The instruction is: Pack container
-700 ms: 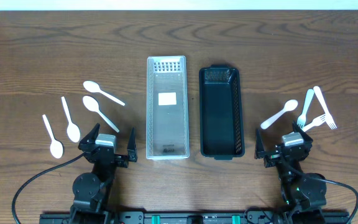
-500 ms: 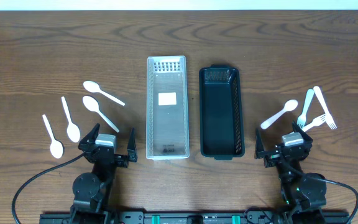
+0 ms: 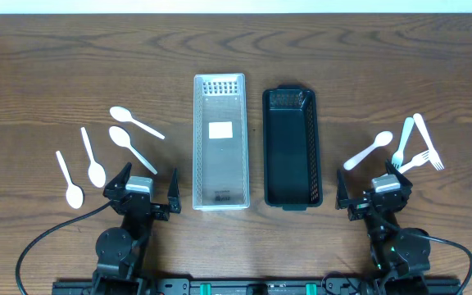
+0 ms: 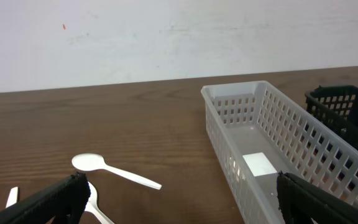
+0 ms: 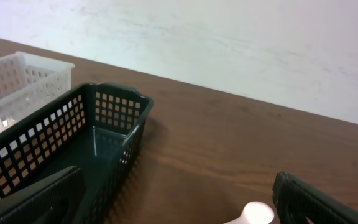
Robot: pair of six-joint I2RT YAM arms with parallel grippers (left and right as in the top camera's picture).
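Observation:
A clear white basket (image 3: 220, 141) and a black basket (image 3: 291, 147) stand side by side mid-table, both empty. Several white spoons (image 3: 134, 122) lie left of them. A white spoon (image 3: 367, 151) and three forks (image 3: 426, 139) lie at the right. My left gripper (image 3: 147, 187) is open and empty near the front edge, just right of the spoons; in its wrist view one spoon (image 4: 110, 170) lies ahead and the white basket (image 4: 272, 155) is right. My right gripper (image 3: 373, 191) is open and empty, just short of the right spoon's bowl (image 5: 253, 214).
The wooden table (image 3: 56, 65) extends behind the baskets. A white wall (image 4: 166, 37) lies beyond the far edge. The black basket (image 5: 73, 149) fills the left of the right wrist view.

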